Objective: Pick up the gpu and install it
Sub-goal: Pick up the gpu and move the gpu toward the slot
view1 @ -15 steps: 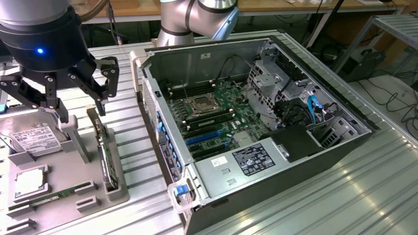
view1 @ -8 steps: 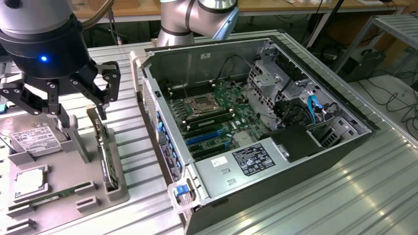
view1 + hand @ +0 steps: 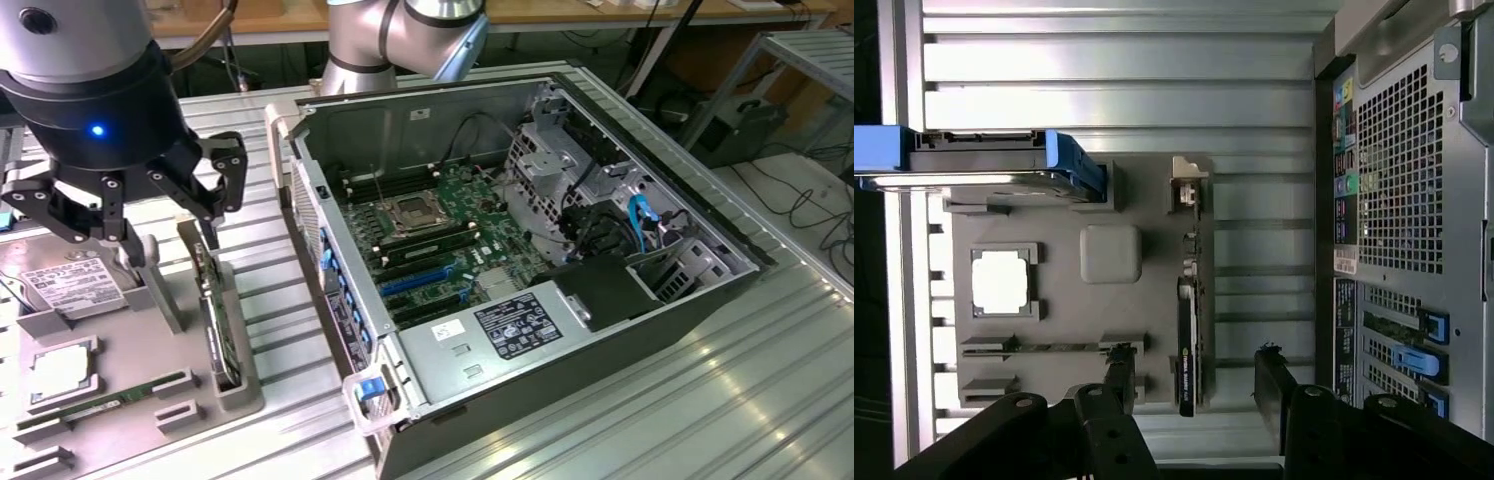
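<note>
The gpu (image 3: 218, 320) stands edgewise in a slot of the gray tray (image 3: 140, 350), tool (image 3: 171, 250) spread wide above it.

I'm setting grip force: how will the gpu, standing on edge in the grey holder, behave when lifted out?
The gpu looks like a flat rigid card, so probably stiff, not floppy. Standing on its thin edge in the grey holder, it could tip once clear of the supports. Its thin board edge suggests it is fragile under hard squeezing.
</note>
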